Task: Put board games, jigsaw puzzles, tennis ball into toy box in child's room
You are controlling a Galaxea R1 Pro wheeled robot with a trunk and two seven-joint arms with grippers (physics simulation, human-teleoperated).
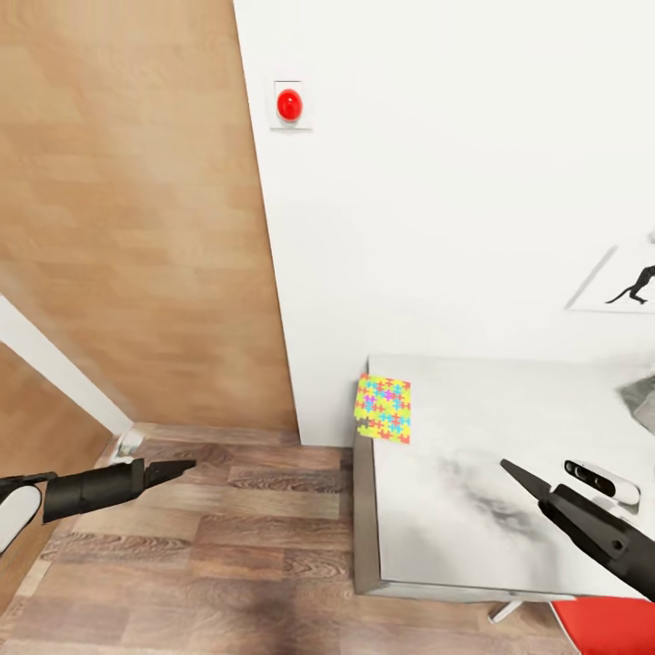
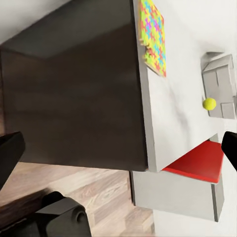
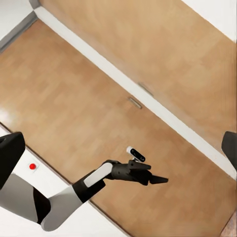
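A multicoloured jigsaw puzzle (image 1: 383,408) lies on the far left corner of the light grey table (image 1: 455,509), slightly over its edge. In the left wrist view the same jigsaw puzzle (image 2: 153,37) shows on the table top (image 2: 173,113). Further along sits the tennis ball (image 2: 209,103), on the table beside the grey toy box (image 2: 219,79). My left gripper (image 1: 182,469) hangs open over the floor, left of the table. My right gripper (image 1: 518,478) is open above the table's near part, holding nothing. The board games and the bed are out of view.
A wooden door (image 1: 127,227) fills the left, with a white wall and a red button (image 1: 289,104) beside it. A baseball-player silhouette picture (image 1: 637,282) hangs at the right. A red object (image 1: 605,628) sits below the table's near right corner. Wood-plank floor (image 1: 227,564) lies between me and the table.
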